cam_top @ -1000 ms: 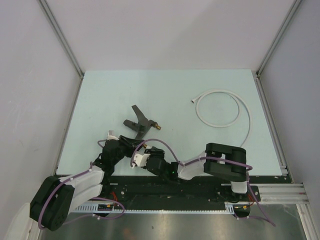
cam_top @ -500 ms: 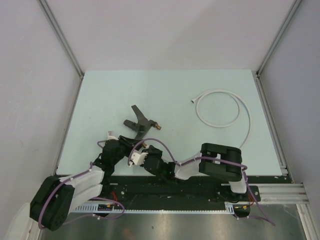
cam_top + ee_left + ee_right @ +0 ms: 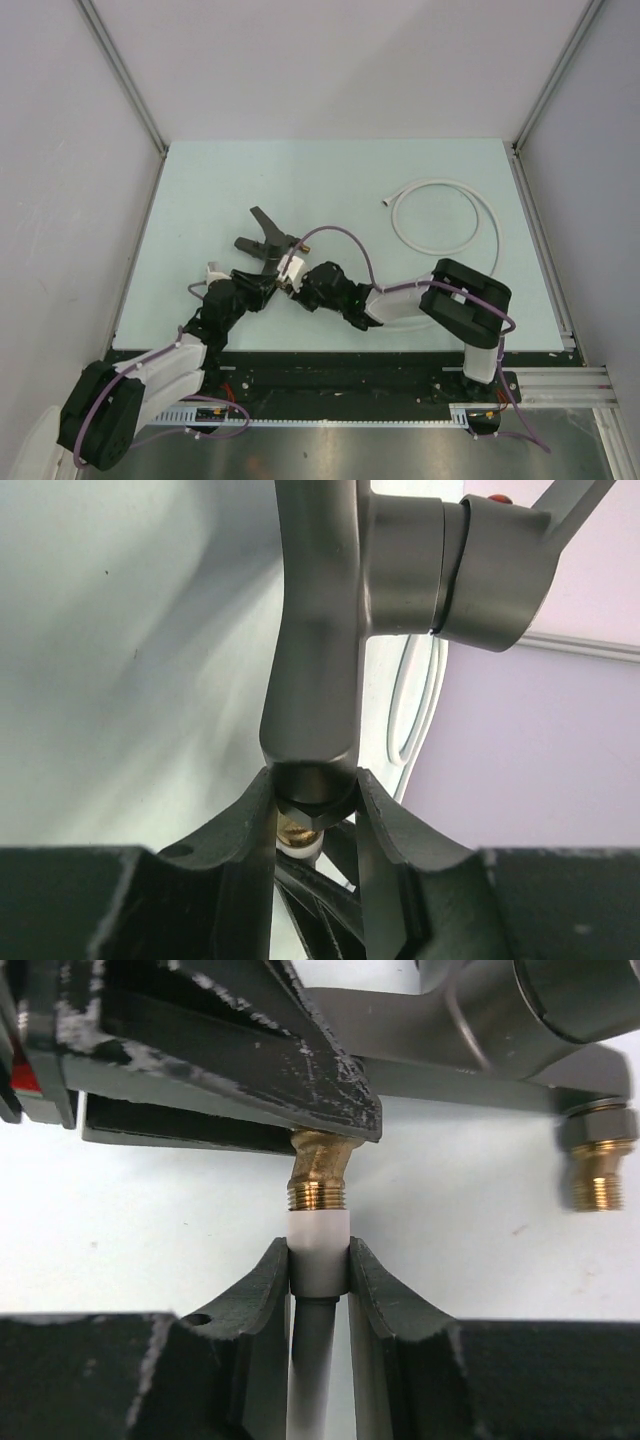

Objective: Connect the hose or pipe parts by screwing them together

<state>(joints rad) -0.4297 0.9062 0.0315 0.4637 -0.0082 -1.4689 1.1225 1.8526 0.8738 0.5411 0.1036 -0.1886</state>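
Note:
The dark grey tap fitting (image 3: 262, 238) hangs over the table's left half, its lever handle pointing away. My left gripper (image 3: 262, 284) is shut on it; in the left wrist view the jaws of the left gripper (image 3: 315, 782) clamp the hex nut below the fitting's body (image 3: 312, 630). My right gripper (image 3: 293, 268) is shut on the white hose's end connector (image 3: 318, 1250), right gripper (image 3: 318, 1260). That connector butts against a brass threaded end (image 3: 318, 1192) of the fitting. A second brass end (image 3: 598, 1175) sticks out free. The hose (image 3: 445, 185) loops at the right.
The hose's other end (image 3: 387, 202) lies loose on the pale green table (image 3: 220, 180). Purple cables (image 3: 345, 240) arch over the right arm. Grey walls and metal rails (image 3: 540, 240) close in the table's sides. The left gripper's fingers (image 3: 220, 1050) cross the top of the right wrist view.
My right gripper has swung up and away from the near edge to the fitting, and its jaws have narrowed. My left arm has carried the fitting a little left and farther out.

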